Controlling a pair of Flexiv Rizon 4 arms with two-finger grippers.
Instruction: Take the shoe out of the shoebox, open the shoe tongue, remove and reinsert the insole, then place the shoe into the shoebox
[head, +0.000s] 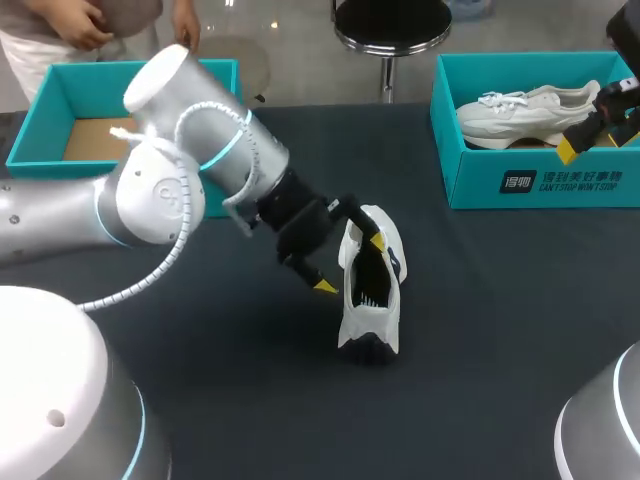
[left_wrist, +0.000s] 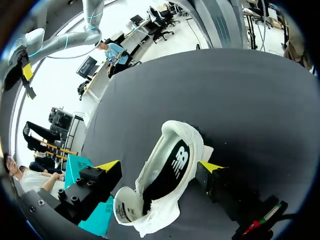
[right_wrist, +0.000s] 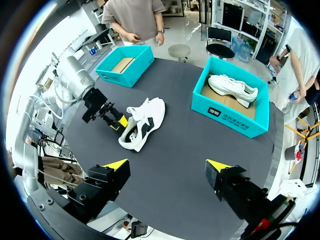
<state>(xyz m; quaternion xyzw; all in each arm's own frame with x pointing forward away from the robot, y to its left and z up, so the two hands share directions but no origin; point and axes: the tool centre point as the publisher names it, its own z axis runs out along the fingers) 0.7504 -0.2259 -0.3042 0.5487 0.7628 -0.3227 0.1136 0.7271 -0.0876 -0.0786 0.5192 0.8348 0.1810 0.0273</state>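
Standing toe-down on dark surface (head: 500, 330), white-and-black sneaker (head: 372, 300) sits between left gripper (head: 350, 263)'s spread fingers (head: 323, 286), one tip at its collar. Right gripper (right_wrist: 167, 165) fingers apart, well clear.

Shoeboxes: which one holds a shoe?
The right shoebox, at the table's far right: a white shoe lies inside. The left shoebox shows only its bare cardboard floor.

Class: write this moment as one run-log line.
left gripper open, around white-and-black sneaker | right gripper open, empty | all-white sneaker in teal shoebox
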